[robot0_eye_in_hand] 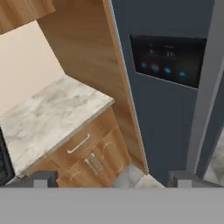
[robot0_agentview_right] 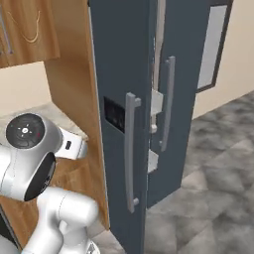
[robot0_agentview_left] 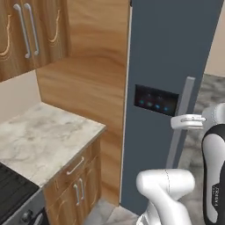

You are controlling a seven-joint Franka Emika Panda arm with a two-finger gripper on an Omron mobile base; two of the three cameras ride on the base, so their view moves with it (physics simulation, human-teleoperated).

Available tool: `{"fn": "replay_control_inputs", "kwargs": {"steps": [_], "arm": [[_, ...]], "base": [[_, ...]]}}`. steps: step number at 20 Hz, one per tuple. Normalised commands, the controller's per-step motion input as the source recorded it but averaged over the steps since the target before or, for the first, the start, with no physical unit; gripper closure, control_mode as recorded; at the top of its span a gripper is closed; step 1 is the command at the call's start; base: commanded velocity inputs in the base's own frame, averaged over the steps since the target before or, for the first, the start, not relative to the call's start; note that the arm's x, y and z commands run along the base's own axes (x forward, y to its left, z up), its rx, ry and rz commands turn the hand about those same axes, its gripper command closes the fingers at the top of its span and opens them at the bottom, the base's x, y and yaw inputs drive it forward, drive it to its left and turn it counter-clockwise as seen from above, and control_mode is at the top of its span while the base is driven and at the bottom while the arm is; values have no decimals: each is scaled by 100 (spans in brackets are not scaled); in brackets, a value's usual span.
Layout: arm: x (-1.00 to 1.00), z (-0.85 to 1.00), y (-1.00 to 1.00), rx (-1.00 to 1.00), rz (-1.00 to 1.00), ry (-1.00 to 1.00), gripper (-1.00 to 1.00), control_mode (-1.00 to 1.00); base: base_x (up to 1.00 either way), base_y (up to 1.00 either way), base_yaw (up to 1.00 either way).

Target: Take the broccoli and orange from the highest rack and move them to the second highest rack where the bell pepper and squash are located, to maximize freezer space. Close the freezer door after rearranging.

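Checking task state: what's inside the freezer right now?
Through the gap beside the freezer door, the right base view shows a few pale pieces of the interior. Racks and food are covered by the doors.

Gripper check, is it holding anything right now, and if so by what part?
Nothing is held. In the hand view the gripper is open, its two dark fingertips wide apart with only the freezer and the wooden cabinet beyond them.

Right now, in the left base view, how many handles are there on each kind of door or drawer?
Upper cupboard handles: 2
Drawer handle: 1
Lower cupboard door handles: 2
Freezer door handle: 1
Total: 6
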Motion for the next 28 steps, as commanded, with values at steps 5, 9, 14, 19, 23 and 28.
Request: {"fn": "replay_control_inputs", "kwargs": {"steps": [5,9,14,19,23,28], "arm": [[0,0,0,0,0,0,-100,100],[0,0,0,0,0,0,-100,100],[0,0,0,0,0,0,-100,100],[0,0,0,0,0,0,-100,100],[0,0,0,0,0,0,-100,100],[9,0,9,0,-4,7,-100,-100]], "base": [[38,75,-69],[44,40,-58],[46,22,-45],[51,24,-37],[49,24,-30],[11,16,-8]]}}
